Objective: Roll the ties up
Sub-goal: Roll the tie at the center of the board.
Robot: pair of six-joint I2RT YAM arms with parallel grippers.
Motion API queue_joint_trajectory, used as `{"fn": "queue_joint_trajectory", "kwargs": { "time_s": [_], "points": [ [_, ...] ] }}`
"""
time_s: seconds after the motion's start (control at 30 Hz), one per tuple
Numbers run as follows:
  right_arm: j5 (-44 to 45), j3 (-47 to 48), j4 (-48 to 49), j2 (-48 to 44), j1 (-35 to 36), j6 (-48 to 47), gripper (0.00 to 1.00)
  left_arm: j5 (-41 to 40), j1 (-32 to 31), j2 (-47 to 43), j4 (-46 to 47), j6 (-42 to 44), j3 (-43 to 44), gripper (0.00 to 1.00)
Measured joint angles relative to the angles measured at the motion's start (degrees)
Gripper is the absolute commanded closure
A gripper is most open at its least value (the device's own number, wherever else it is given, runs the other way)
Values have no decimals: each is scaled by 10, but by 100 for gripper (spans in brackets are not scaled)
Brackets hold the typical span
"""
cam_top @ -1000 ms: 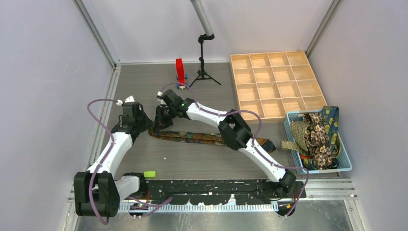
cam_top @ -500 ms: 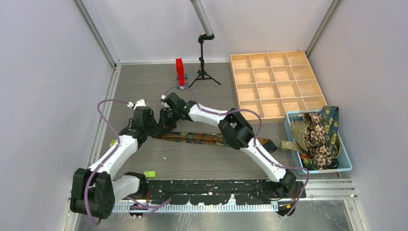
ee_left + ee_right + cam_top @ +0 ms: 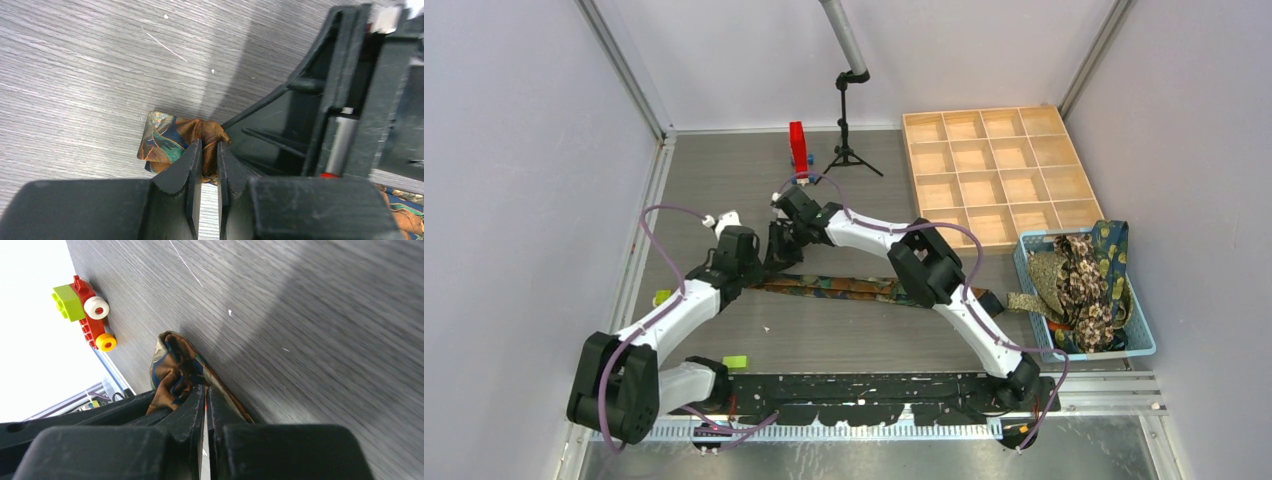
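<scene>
One tie (image 3: 844, 288), brown with teal, navy and orange pattern, lies flat across the middle of the table. Its left end (image 3: 162, 142) is bunched into a small fold. My left gripper (image 3: 759, 273) is shut on that fold, with brown fabric pinched between its fingers (image 3: 192, 160). My right gripper (image 3: 780, 264) meets it from the other side, shut on the same bunched end (image 3: 172, 367). In the left wrist view the right gripper's black body fills the right half. More ties (image 3: 1079, 285) are heaped in the light blue basket (image 3: 1146, 345).
A wooden tray (image 3: 999, 175) of compartments stands at the back right, behind the basket. A red brick toy (image 3: 798, 150) and a small black tripod (image 3: 846, 150) stand at the back middle. A green block (image 3: 735, 361) lies near the front rail.
Both grippers have moved to the right with the tie's left end, which has turned over onto the strip. The left arm has swung in towards the middle. The right jaws have closed slightly.
</scene>
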Motion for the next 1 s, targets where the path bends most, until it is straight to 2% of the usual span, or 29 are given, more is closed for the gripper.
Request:
{"fn": "queue_joint_trajectory", "kwargs": {
  "time_s": [0.17,0.27,0.63,1.0],
  "points": [
    [17,-7,-27,-27,-13,-14,90,-7,-11,17,3,0,0,91],
    [24,-16,-36,-50,-23,-21,90,-7,-17,25,-1,-4,0,86],
    [40,-21,-54,-93,-42,-39,90,5,-18,29,-6,-19,0,52],
    [42,-12,-85,-93,-36,-45,88,2,-18,-24,-73,-17,33,44]
  ]
}}
